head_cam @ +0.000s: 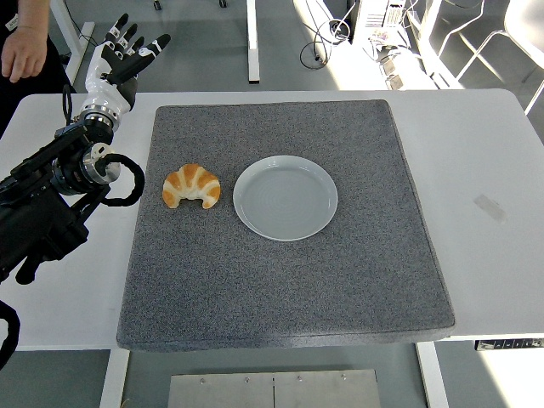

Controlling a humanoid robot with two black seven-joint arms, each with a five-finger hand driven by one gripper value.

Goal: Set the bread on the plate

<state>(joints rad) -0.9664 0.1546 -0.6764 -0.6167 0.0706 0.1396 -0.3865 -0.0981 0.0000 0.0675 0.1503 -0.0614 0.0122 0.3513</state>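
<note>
a white worktop (497,161) is seen from above, with a large grey mat (280,280) laid across its middle. on the mat a golden croissant-shaped bread (192,185) lies towards the left side, its curved back turned away from the near edge and its two tips pointed towards it. just to the right of the bread, apart from it by a narrow strip of mat, a round pale blue plate (286,198) is set near the mat's centre; nothing is carried on it. the bread is therefore on the mat, beside the plate and not on it.

the left arm is brought in from the left edge and is stretched up along the worktop's left side, beyond the mat. the left hand (123,55) is held near the far left corner of the worktop, well apart from the bread, with its fingers (158,42) spread wide and nothing gripped between them.

at the top left corner a person's hand (23,53) is seen hanging beside the worktop, apart from the robot's hand.
</note>
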